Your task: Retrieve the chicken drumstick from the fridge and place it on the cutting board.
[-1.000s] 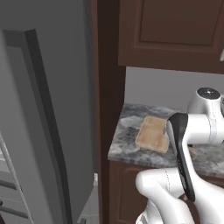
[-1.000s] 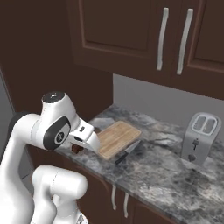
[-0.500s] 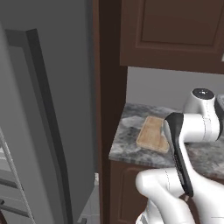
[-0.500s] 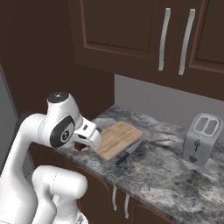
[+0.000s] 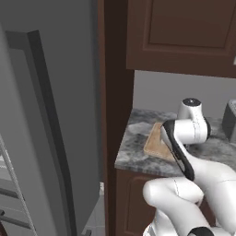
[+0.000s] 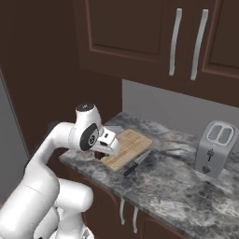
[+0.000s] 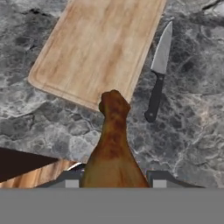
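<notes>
The chicken drumstick point(image 7: 113, 140), brown and glossy, sticks out forward from my gripper point(image 7: 113, 178), which is shut on it. Its tip hangs over the near right corner of the cutting board point(image 7: 96, 48). In the right base view the gripper point(image 6: 100, 152) hovers low at the front left end of the cutting board point(image 6: 129, 147), above the counter's edge. The left base view has the board point(image 5: 154, 144) partly behind the arm. The fridge point(image 5: 41, 138) stands open at the left, its grey door edge-on and pale shelves point(image 5: 9, 203) low down.
A knife point(image 7: 158, 70) lies on the marble counter point(image 6: 168, 186) beside the board's right side, handle toward me. A silver toaster point(image 6: 214, 147) stands at the back right. Dark brown cabinets point(image 6: 140, 37) hang above. A brown panel point(image 5: 115, 115) separates fridge and counter.
Both base views have barely shifted, so the base has hardly moved. The arm has carried the drumstick closer to the board's near end. The gripper stays shut on it.
</notes>
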Available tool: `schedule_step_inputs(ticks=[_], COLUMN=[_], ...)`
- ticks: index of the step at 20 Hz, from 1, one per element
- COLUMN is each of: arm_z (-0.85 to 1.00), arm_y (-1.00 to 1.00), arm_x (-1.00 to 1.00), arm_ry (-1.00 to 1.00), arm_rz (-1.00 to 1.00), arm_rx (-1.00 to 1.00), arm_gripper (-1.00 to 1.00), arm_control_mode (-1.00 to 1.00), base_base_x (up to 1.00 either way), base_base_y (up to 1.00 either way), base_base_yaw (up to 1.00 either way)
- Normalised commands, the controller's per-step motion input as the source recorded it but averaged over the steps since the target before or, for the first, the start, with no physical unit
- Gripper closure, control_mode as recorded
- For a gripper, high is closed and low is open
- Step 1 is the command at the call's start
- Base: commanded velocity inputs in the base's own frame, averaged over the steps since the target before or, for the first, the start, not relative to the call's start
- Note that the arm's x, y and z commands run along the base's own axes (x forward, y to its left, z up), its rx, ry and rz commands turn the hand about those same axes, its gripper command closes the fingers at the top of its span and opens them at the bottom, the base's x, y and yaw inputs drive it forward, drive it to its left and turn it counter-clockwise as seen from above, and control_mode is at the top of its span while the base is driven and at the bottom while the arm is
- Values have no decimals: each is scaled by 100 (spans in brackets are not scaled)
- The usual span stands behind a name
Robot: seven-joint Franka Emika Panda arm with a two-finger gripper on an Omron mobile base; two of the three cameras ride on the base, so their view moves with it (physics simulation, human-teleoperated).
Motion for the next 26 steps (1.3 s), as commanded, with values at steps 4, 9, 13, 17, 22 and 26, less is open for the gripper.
schedule_step_inputs(ticks=[4, 9, 13, 17, 22, 26], arm_z=[-18, -29, -52, -46, -39, -7], arm_y=[-29, -28, -28, -9, 0, 0], arm_x=[97, 98, 66, 18, 4, 2], arm_ry=[2, 0, 0, 0, 0, 0], arm_rz=[0, 0, 0, 1, 1, 0], arm_rx=[0, 0, 0, 1, 5, 0], arm_gripper=[100, 100, 100, 100, -100, -100], arm_control_mode=[-100, -100, -100, -100, -100, -100], base_base_x=[0, 0, 0, 0, 0, 0], base_base_y=[0, 0, 0, 0, 0, 0], base_base_yaw=[0, 0, 0, 0, 0, 0])
